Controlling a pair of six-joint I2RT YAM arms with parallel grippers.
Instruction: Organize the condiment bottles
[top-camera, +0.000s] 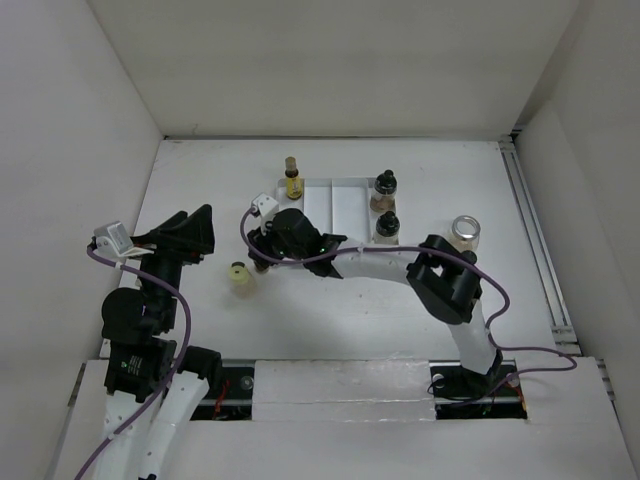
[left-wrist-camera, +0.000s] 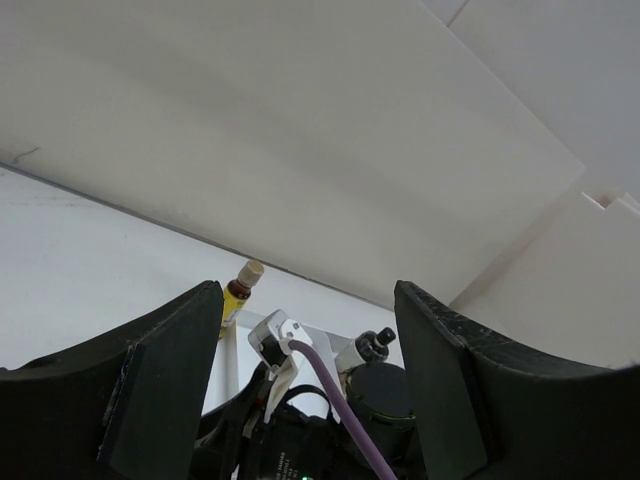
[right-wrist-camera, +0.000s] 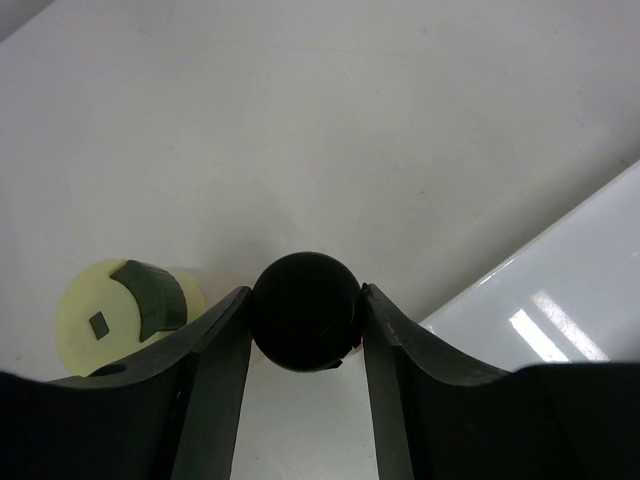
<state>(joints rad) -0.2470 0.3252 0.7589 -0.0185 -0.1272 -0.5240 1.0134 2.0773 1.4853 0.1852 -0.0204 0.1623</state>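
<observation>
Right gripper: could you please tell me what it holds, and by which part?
The right gripper pinches a black-capped bottle by its round cap.
</observation>
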